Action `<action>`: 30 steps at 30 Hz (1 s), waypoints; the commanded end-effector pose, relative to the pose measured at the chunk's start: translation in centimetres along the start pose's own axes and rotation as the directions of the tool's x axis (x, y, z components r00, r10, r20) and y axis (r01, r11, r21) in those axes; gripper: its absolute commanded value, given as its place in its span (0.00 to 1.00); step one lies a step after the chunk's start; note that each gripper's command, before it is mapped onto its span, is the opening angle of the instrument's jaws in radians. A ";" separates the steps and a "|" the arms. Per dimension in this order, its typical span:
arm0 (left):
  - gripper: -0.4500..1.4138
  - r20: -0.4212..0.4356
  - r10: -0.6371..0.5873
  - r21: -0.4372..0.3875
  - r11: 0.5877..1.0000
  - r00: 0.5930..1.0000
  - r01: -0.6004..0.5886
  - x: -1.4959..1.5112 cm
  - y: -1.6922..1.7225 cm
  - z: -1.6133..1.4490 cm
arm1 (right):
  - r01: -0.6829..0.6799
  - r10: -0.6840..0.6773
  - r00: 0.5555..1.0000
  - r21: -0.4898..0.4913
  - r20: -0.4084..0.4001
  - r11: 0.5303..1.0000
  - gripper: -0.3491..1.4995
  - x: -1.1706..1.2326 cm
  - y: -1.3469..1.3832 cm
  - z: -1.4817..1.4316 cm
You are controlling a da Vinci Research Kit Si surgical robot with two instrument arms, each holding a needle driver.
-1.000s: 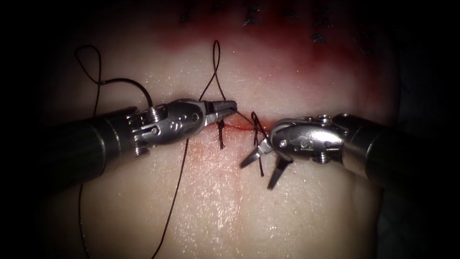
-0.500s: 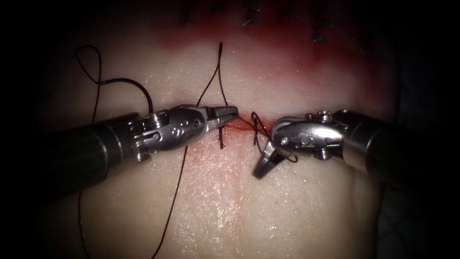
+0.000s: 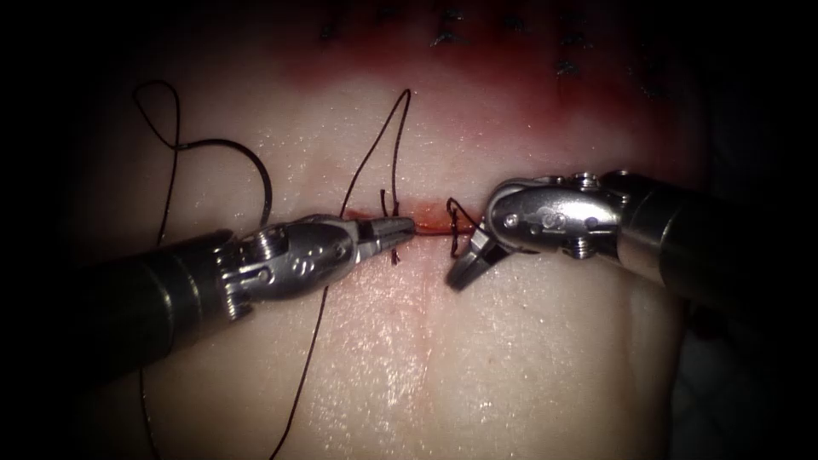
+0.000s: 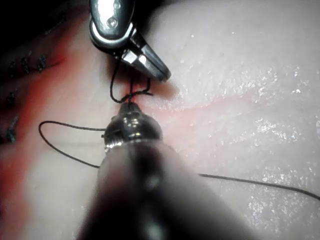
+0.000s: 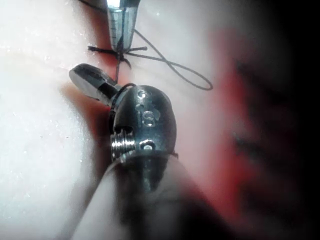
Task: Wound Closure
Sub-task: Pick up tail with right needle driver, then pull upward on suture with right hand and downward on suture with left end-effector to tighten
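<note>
We see the tissue from above, with its cut lying crosswise between 2 tools. The left tool reaches in from the left of the cut; its fingers are clamped together on the thread right at the cut's edge, beside a tied stitch with short ends. From that grip 1 strand rises to a bend up on the tissue and comes back down, and a second strand trails down and away across the tissue. A loose curl of thread lies well to the left.

The right tool sits on the right of the cut — its fingers are together, angled downward, with a small loop of thread at their root; whether they pinch that loop we cannot tell. Compared with 1 second earlier, these fingers have closed from wide apart.

We see the curved needle on the tissue at the left, not in either tool.

In our judgement, good handling here means steady, even tension along the cut — never lifting the stitch off the tissue.
</note>
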 end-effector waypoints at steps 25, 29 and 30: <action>0.05 0.018 0.034 -0.009 0.999 0.999 -0.034 0.12 0.91 -0.71 | -0.068 0.052 0.990 -0.118 -0.134 0.991 0.00 -0.22 0.29 -0.31; 0.05 0.016 0.043 -0.010 0.999 0.999 -0.043 0.15 1.07 -0.84 | -0.076 0.060 0.990 -0.130 -0.128 0.989 0.00 -0.32 0.34 -0.36; 0.05 0.015 0.047 -0.009 0.999 0.999 -0.046 0.14 1.12 -0.88 | -0.078 0.061 0.989 -0.135 -0.131 0.988 0.00 -0.33 0.35 -0.37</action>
